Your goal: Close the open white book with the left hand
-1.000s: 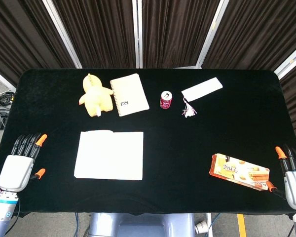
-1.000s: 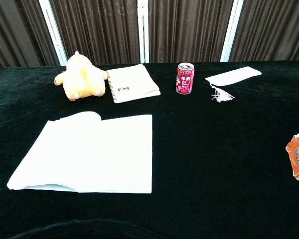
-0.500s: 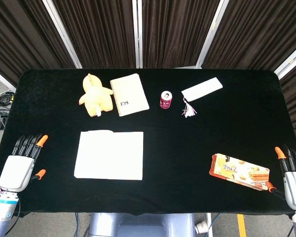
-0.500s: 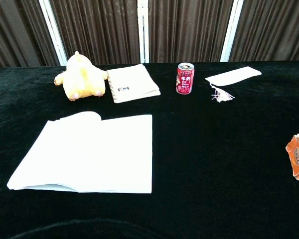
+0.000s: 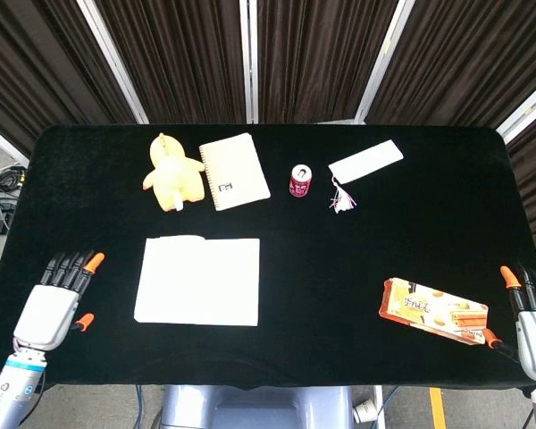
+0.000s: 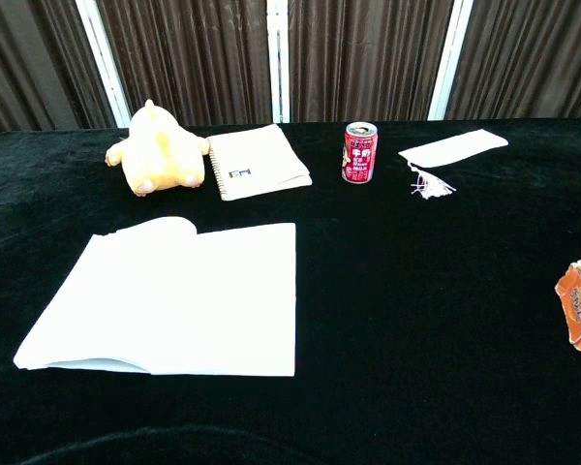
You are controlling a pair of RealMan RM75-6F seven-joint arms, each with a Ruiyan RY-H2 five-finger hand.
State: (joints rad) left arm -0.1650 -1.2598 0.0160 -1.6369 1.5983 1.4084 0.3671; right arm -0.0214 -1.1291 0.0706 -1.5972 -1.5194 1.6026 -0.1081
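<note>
White book (image 5: 197,281) lies open — left hand (image 5: 55,306) beside it, fingers spread (holding nothing); right hand (image 5: 534,323) likewise splayed.

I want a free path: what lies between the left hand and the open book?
Nothing: only bare black table separates the left hand from the book, as the head view shows.

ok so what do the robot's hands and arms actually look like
The left hand and right hand match: each has a pale grey boxy palm with black fingers. On each, two fingers end in orange tips, the rest staying black. The left wrist shows a silver cuff with a blue ring and a dark cable beside it. Neither hand appears in the chest view.
</note>
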